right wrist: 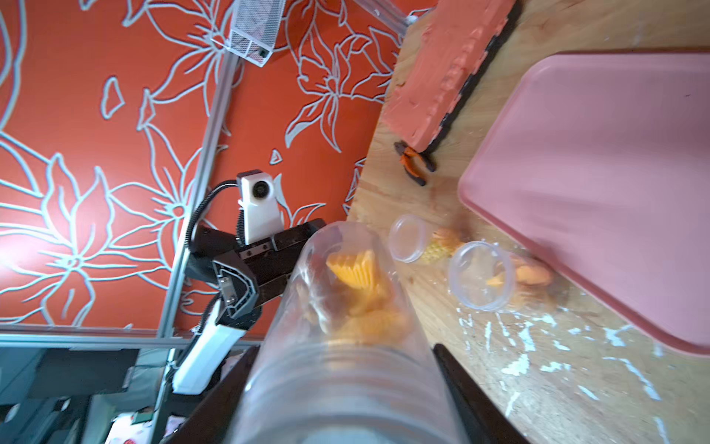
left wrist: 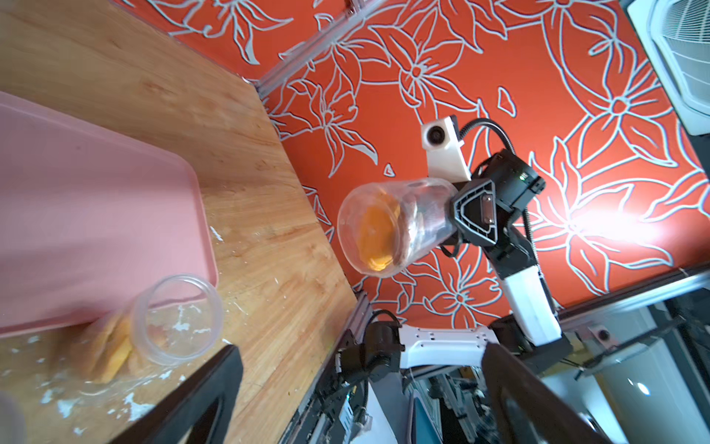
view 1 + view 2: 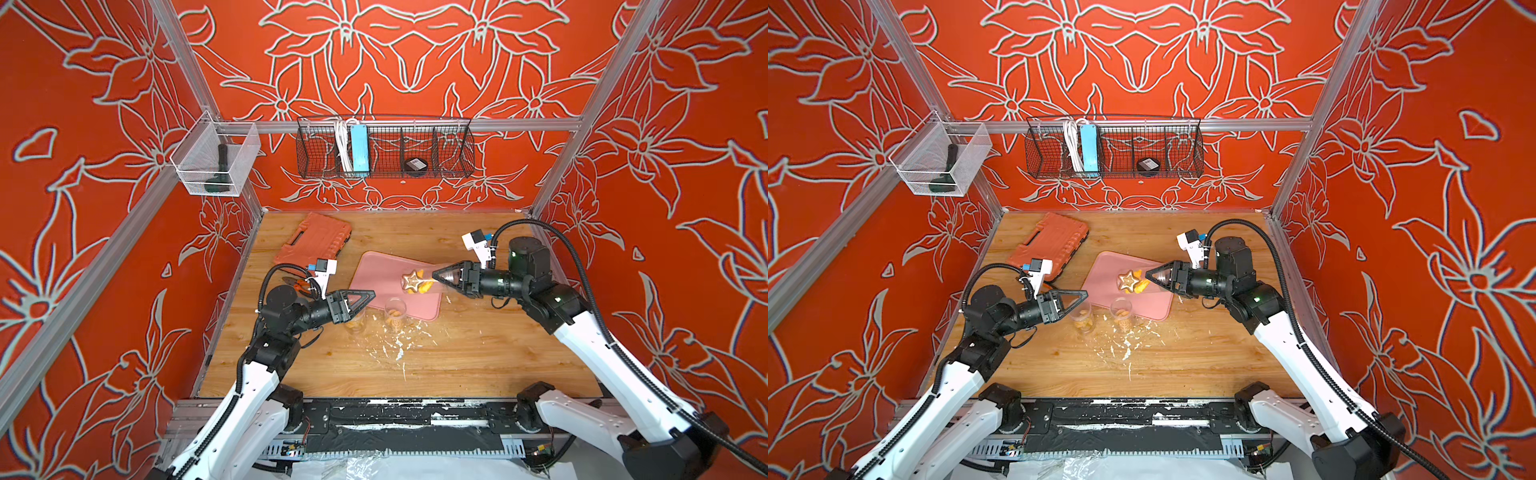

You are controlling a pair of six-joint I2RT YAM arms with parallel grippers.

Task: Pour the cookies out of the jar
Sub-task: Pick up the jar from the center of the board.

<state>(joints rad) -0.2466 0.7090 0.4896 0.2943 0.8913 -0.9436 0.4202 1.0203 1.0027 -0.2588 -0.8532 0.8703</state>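
Trouble on the left side would come from the left gripper (image 3: 368, 296), whose jaws stand wide apart and hold nothing. It hangs well above two standing jars (image 3: 356, 322), both upright on the table (image 3: 478, 353), and a careless sweep lower down could tip either one. Next along, the tray (image 3: 382, 266) lies flat with its near edge just beside those jars, and white crumbs (image 3: 399, 349) litter the table in front of them. Over the tray's right half the jar (image 3: 415, 283) lies roughly on its side in the air, with its mouth toward the left gripper. Its cookies (image 3: 413, 280) crowd the mouth and a star-shaped one lies along the upper side wall, so I judge they may wedge there and then drop in a clump. Falling from that height, they could bounce off the tray or land among the crumbs. The smooth clear wall may also slip or twist in the grip if it is tipped sharply. Furthest right, the right gripper (image 3: 436, 275) has its jaws closed on the jar's closed end. In the right wrist view the cookies sit beyond the jaw tips, toward the open end, not between the jaws. Whether the mouth tilts down enough to pour I cannot tell
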